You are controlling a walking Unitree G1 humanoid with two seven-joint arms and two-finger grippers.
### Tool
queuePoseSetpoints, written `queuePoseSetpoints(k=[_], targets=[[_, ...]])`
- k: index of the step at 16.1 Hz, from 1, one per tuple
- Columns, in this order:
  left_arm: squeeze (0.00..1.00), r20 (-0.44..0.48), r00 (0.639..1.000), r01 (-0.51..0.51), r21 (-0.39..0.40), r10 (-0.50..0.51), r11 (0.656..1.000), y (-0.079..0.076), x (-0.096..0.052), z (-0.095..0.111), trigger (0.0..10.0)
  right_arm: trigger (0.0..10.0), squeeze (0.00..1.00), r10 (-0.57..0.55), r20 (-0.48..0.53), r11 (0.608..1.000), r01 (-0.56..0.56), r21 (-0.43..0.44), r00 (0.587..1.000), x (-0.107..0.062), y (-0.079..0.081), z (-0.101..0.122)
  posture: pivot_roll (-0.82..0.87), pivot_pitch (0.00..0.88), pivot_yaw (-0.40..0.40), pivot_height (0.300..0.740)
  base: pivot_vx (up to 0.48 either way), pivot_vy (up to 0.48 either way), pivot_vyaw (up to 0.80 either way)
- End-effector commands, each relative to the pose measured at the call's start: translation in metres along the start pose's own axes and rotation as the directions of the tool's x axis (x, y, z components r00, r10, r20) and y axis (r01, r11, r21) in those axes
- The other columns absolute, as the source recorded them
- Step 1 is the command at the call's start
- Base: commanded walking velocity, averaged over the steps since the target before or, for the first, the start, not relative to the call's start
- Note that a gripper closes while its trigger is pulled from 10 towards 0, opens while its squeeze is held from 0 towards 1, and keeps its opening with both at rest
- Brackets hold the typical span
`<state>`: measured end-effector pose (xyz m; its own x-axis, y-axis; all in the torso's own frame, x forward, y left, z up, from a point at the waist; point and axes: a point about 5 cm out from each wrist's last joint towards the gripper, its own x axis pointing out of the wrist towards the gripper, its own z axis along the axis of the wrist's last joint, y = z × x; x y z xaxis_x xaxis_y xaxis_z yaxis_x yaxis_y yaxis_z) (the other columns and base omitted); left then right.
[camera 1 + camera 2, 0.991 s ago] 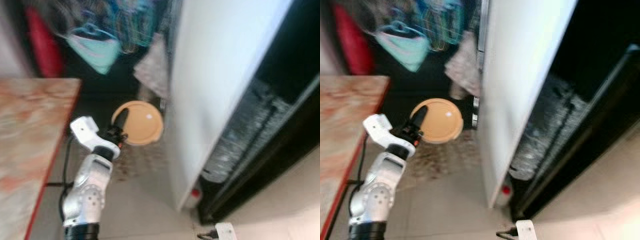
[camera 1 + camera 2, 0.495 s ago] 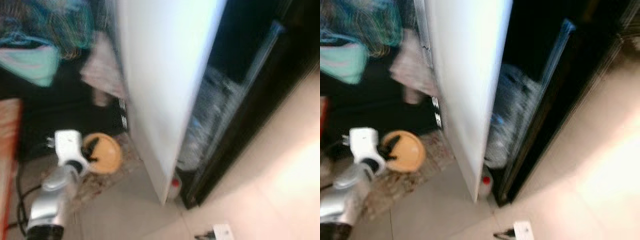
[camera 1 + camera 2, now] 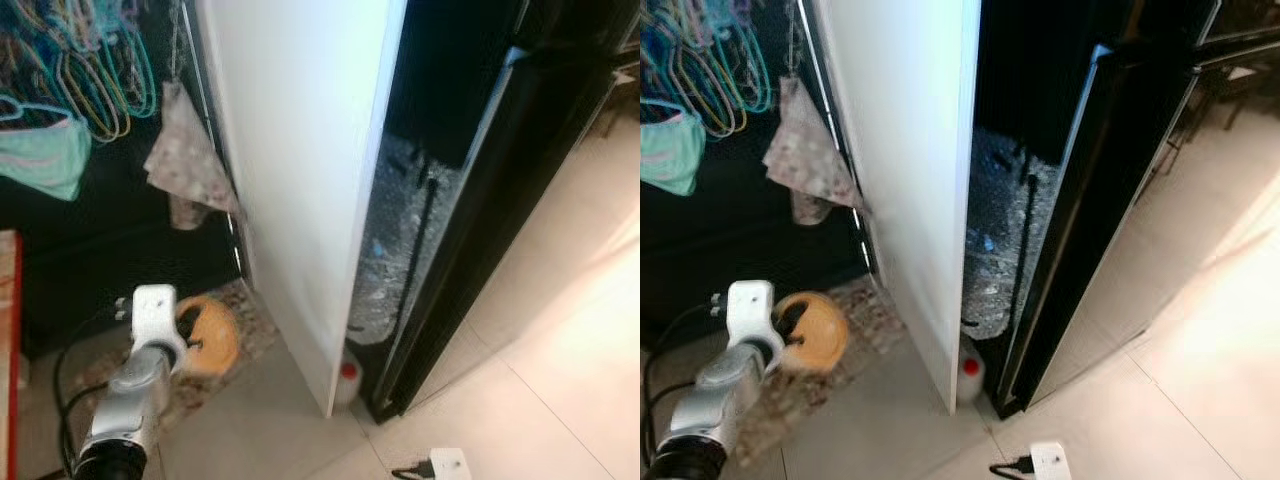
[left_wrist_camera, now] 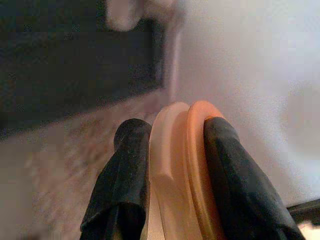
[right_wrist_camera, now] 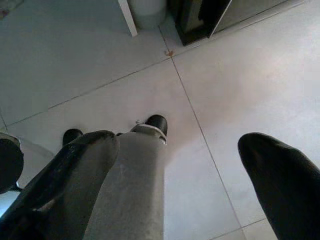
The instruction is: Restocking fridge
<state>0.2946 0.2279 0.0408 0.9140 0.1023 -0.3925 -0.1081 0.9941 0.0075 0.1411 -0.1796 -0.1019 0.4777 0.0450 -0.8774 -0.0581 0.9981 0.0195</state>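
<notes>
The fridge [image 3: 300, 170] was taken as the landmark. A separate white door was seen broad face on beside it, and the fridge's dark door was shut, so there was only a narrow gap between the white door and the fridge's side. Inside that gap, frosted or crinkled plastic packaging [image 3: 995, 240] was visible, and a small red-capped bottle [image 3: 968, 375] stood on the floor at the fridge's lower corner.

The left gripper [image 4: 170, 145] was held low, to the left of the fridge and near its base. An orange, plate-like dish [image 3: 210, 335] was clamped between its two fingers [image 4: 127, 170], gripped on the rim, presumably so that the flat item could be carried edge-first. What appeared to be two thin stacked layers was pinched there. The dish was therefore judged not yet stocked, being still outside the fridge.

The right gripper [image 5: 175, 165] was pointed at the tiled floor [image 5: 210, 75] short of the fridge's base, with its fingers spread wide and nothing between them; the arm was judged idle.

Hangers [image 3: 90, 70] and a cloth [image 3: 185, 150] hung left of the fridge, and a white plug [image 3: 1045, 460] lay on the floor before the door
</notes>
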Motion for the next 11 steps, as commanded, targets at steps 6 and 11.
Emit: queuePoseSetpoints(k=[6, 11], targets=[[0.0, -0.168, 0.986, 0.018, -0.009, -0.02, 1.0, -0.003, 0.0, -0.042, 10.0, 10.0, 0.0, -0.001, 0.005, 1.0, 0.001, 0.011, 1.0, 0.0, 0.001, -0.001, 0.01, 0.023, 0.003, 0.74, 0.0, 0.0, 0.0], [0.0, -0.387, 0.922, -0.005, -0.081, -0.026, 0.997, -0.014, -0.028, -0.115, 10.0, 10.0, 0.0, -0.006, 0.014, 1.0, 0.006, 0.027, 1.0, 0.0, 0.003, 0.001, 0.02, 0.033, 0.015, 0.74, 0.0, 0.0, 0.0]])
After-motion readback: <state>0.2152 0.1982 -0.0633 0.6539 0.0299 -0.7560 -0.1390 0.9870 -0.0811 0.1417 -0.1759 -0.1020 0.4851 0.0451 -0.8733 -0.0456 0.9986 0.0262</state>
